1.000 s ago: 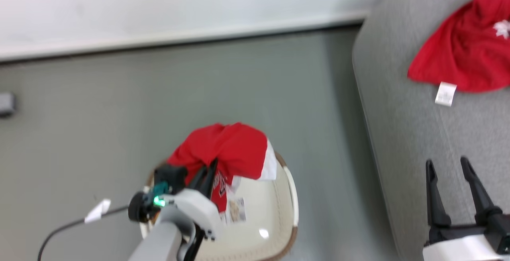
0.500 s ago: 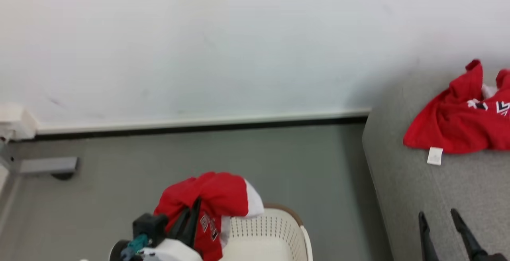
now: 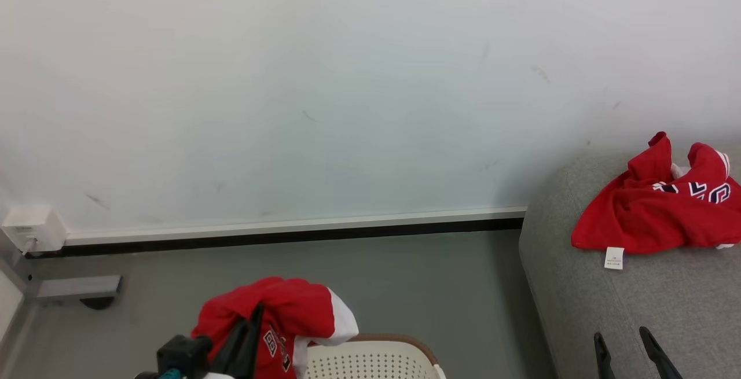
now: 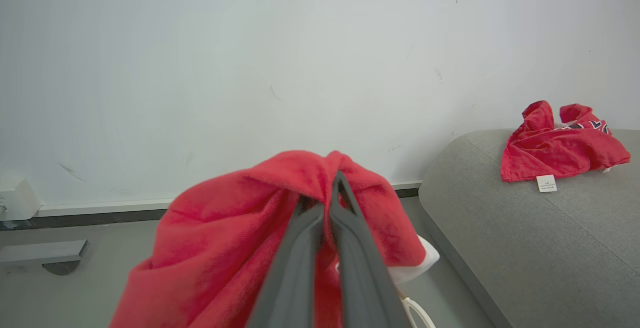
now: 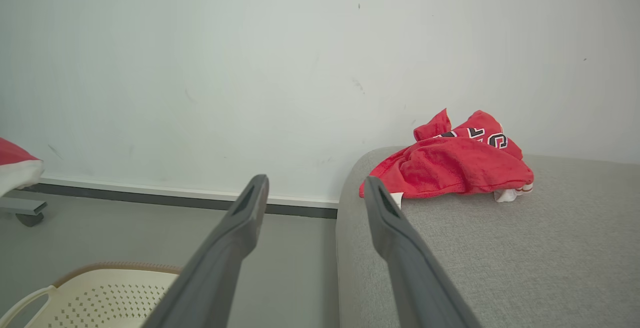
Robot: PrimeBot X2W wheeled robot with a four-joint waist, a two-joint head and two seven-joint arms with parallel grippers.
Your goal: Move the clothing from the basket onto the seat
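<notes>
left gripper (image 3: 255,318) pressed together, pinching the clothing (image 3: 289,304) | clothing draped over its tips, long axis vertical, hanging down at the basket (image 3: 376,359) left rim | right gripper (image 3: 619,335) spread, over the seat (image 3: 666,309)

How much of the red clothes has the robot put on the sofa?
One red garment already lies on the seat. The left gripper is shut on a second red garment, held up near the basket. Left to do: carry it over to the seat and let go. The right gripper is open and empty.
</notes>
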